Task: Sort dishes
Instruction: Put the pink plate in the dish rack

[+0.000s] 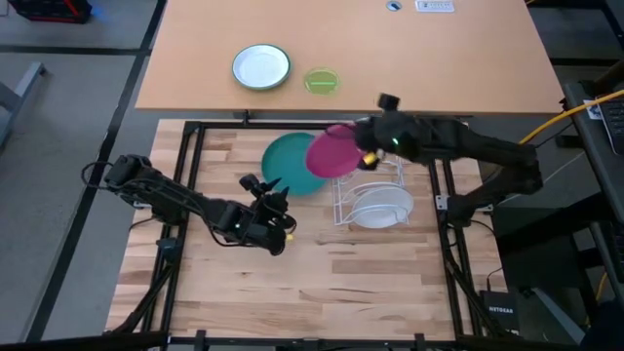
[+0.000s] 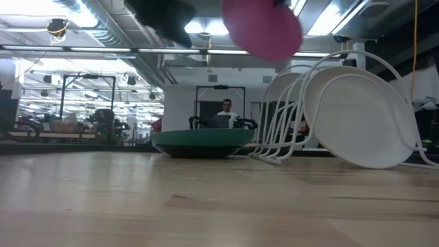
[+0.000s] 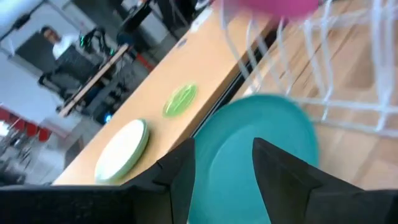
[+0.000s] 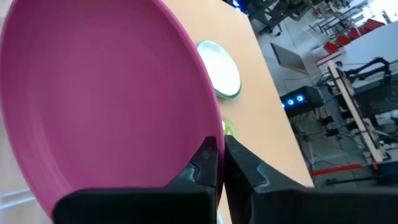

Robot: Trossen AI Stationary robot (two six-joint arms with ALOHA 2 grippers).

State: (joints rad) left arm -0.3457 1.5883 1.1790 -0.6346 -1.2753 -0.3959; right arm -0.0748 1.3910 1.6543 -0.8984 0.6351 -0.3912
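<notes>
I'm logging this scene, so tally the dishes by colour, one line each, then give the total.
Teal plate: 1
Pink plate, held up by the right gripper: 1
White plates in the wire rack: 2
White plate with green rim: 1
Lime-green dish: 1
Total: 6

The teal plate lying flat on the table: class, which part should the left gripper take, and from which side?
Take the rim. The teal plate lies flat and shallow, so only its thin edge fits between two fingers. Come from the side nearest the left gripper, which is open beside it. The far side is probably poorer: the pink plate, held by the right gripper, hangs over it beside the rack.
</notes>
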